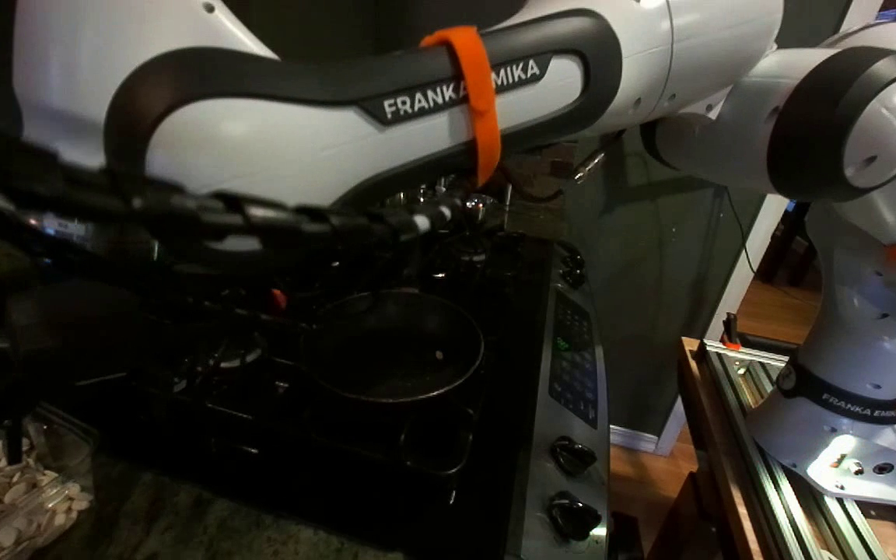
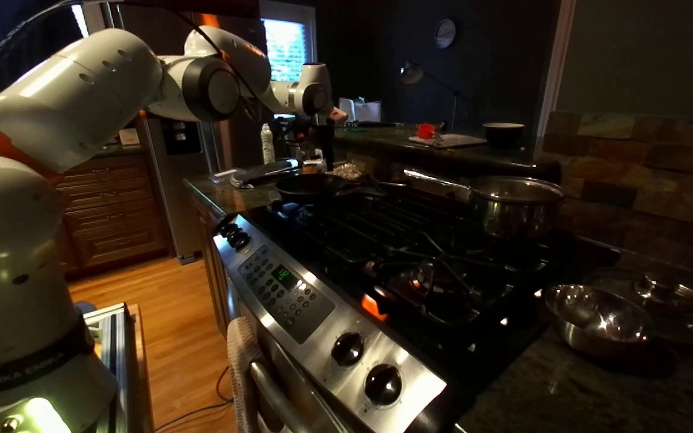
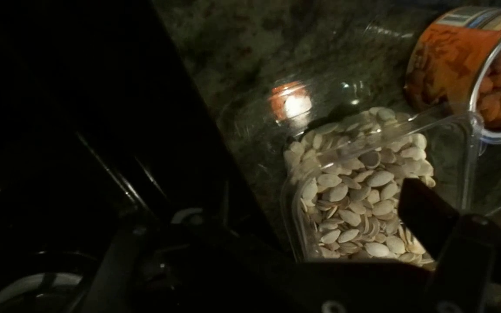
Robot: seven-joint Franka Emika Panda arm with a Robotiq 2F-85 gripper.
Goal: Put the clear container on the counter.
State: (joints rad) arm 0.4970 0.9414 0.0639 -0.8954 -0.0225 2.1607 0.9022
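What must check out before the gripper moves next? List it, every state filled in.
1. Gripper open: ok; its fingers look apart in the wrist view.
2. Visible part of the container over the counter, off the stove: ok.
3. Container's base resting flat: cannot tell; it is hidden.
4. Gripper clear of the container: not ok; one finger overlaps the seeds in the wrist view.
5. Can apart from the container: cannot tell; they overlap in the wrist view.
6. Pan standing on the stove: ok.
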